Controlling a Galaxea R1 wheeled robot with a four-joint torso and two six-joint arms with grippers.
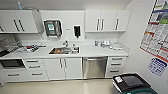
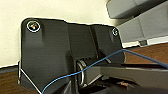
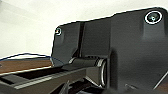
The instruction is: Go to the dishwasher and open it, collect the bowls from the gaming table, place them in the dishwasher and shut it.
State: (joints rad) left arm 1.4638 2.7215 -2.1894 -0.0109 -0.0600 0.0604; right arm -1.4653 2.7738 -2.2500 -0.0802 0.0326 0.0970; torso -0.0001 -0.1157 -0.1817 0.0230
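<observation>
Head view: a white kitchenette wall, with a long white surface (image 1: 90,51) above white cabinets. The dishwasher (image 1: 94,67), steel-fronted and closed, sits under the surface, right of the sink cabinet. A dark bin (image 1: 130,83) with a closed lid stands at the lower right. The steel sink (image 1: 64,50) holds items too blurred to identify. Whether either pincer is open or closed cannot be told.
</observation>
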